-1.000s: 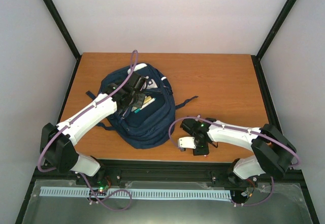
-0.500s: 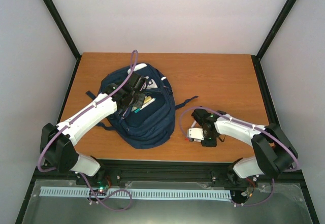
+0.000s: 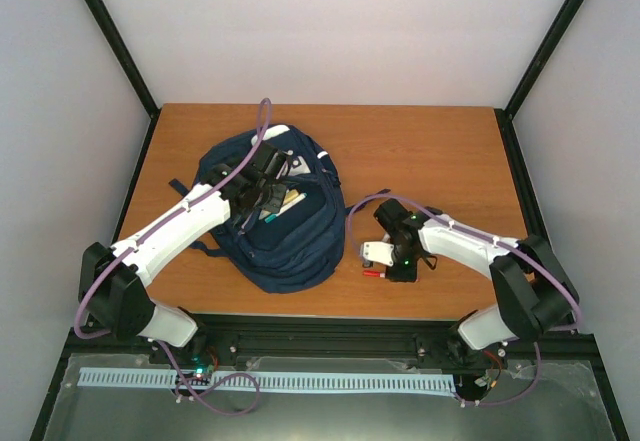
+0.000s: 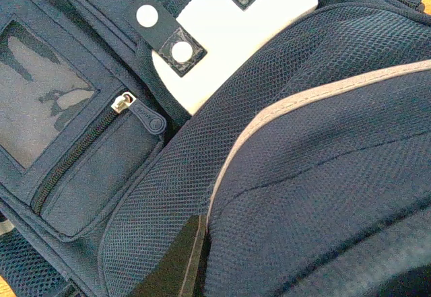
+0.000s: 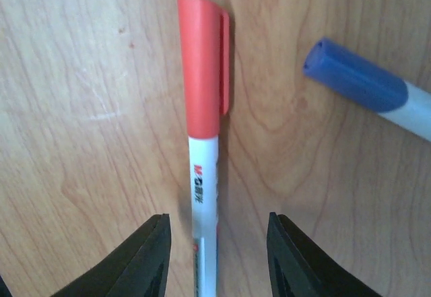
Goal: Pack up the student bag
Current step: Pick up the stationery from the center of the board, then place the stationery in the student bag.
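My right end effector (image 5: 217, 243) hangs released astride the red-capped pen (image 5: 202, 108), long axis bottom-to-top between the fingers, student bag (image 3: 295, 246) frame-left, left end effector (image 3: 262, 189) clenched on its fabric.

The student bag (image 3: 285, 236) fills the desk's (image 3: 440, 151) 9 o'clock half, and the left arm (image 3: 185, 223) stretched across it bars that side. Bare wood runs from 12 to 3 o'clock. Toward 5 o'clock the right pincer (image 5: 217, 226) straddles a red-capped pen (image 5: 202, 95) with a gap on either side. A blue-capped pen (image 5: 357, 85) lies apart at its 11 o'clock.
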